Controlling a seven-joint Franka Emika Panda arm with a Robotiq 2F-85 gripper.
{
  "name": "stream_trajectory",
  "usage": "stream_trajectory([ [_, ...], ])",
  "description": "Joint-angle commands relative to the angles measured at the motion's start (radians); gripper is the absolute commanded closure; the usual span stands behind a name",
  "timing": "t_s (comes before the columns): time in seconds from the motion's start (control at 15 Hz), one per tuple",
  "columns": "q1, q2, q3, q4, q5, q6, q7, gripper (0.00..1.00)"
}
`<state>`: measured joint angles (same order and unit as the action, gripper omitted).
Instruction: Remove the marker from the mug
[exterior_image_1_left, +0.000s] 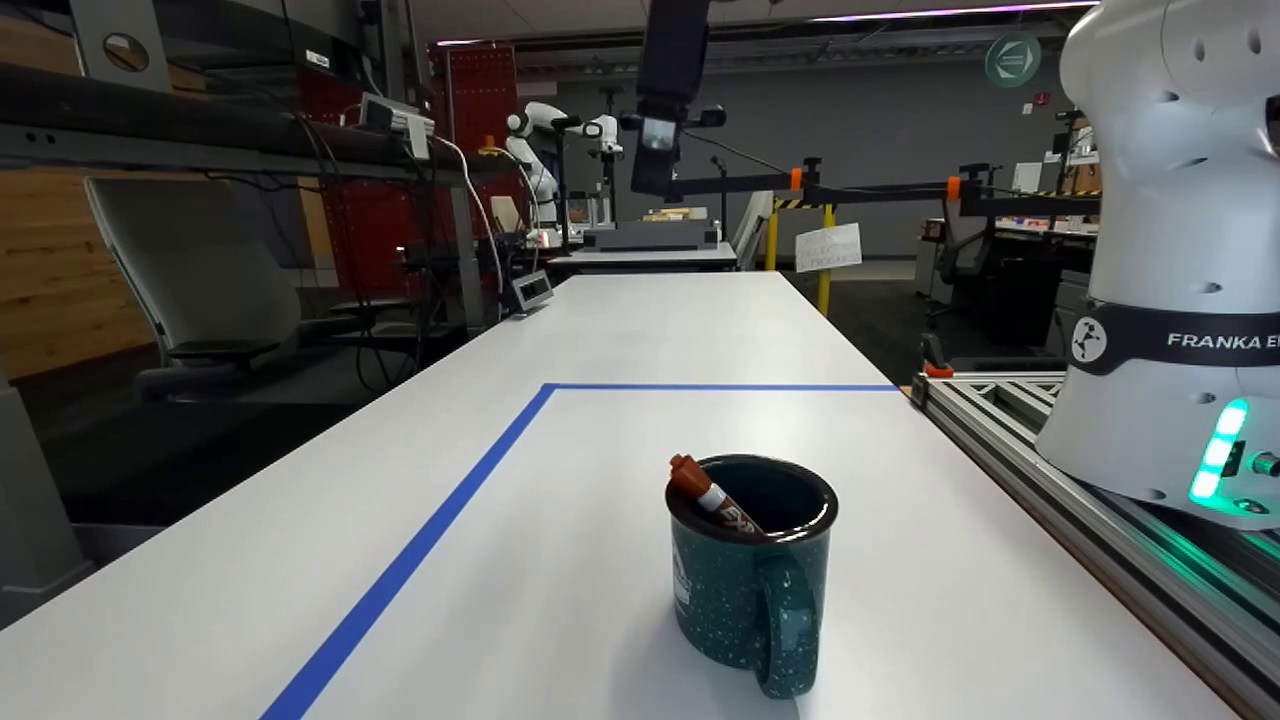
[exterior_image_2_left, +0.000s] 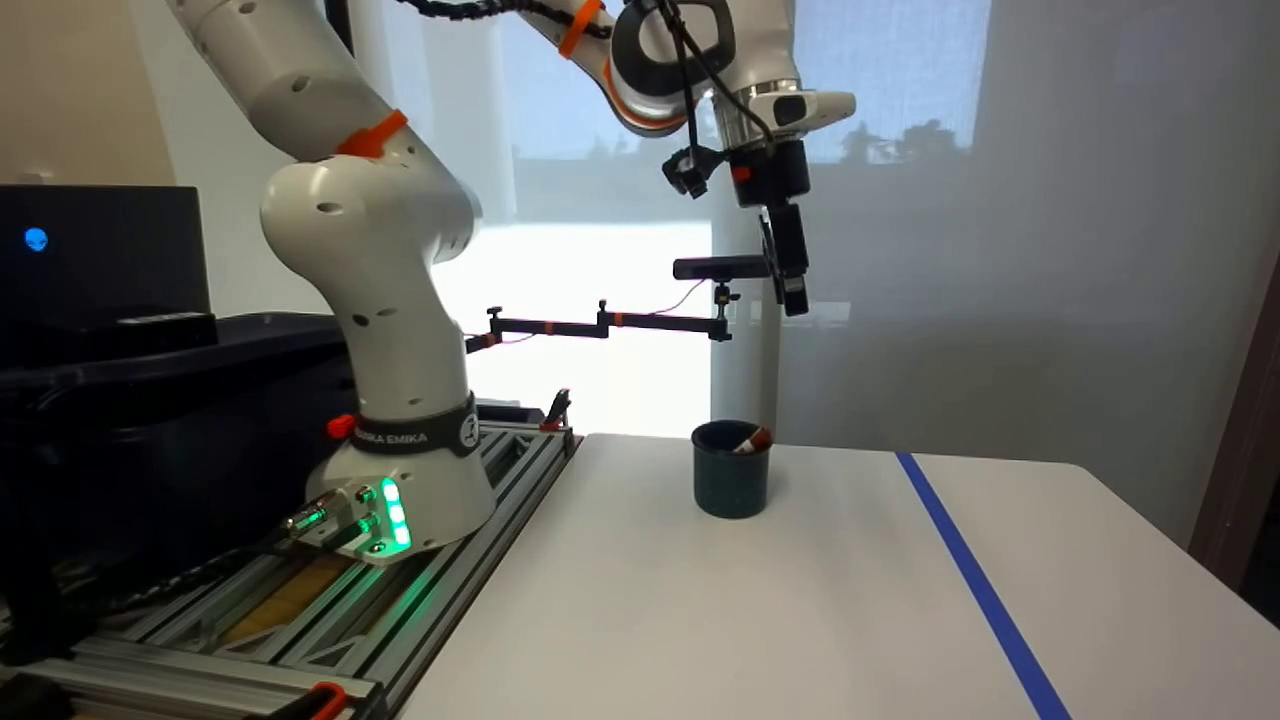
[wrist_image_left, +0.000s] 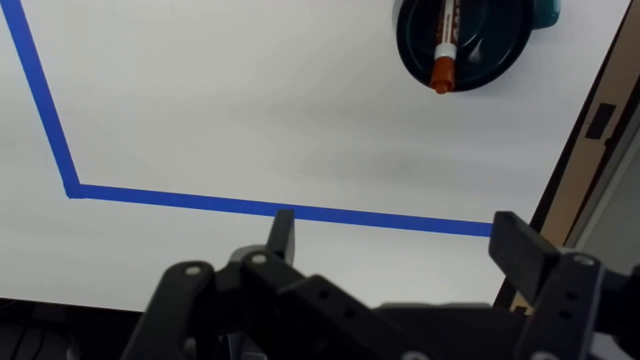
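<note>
One marker (wrist_image_left: 445, 50) leans in the mug (wrist_image_left: 497, 52), upper right of the wrist view; the tool (wrist_image_left: 392, 232) hangs empty, jaws wide apart. Gripping and drawing the marker out both remain, I'd say.

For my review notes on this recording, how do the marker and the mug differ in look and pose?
The marker is slim, with a red-orange end; the mug is much broader, dark green and speckled. The marker leans inside the mug with that end sticking out, while the mug stands upright on the table. Shared: neither is held by the fingers.
</note>
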<state>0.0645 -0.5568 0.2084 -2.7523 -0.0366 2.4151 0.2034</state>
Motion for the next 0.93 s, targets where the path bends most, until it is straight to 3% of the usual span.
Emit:
stream_trajectory([
  [0.0, -0.031, 0.040, 0.075, 0.001, -0.067, 0.044, 0.129, 0.00],
  [0.27, -0.034, 0.084, 0.120, 0.001, -0.113, 0.039, 0.218, 0.00],
  [0.47, -0.020, 0.124, 0.115, 0.001, -0.111, 0.043, 0.218, 0.00],
  [0.87, 0.033, 0.225, 0.017, 0.001, -0.046, 0.079, 0.036, 0.00],
])
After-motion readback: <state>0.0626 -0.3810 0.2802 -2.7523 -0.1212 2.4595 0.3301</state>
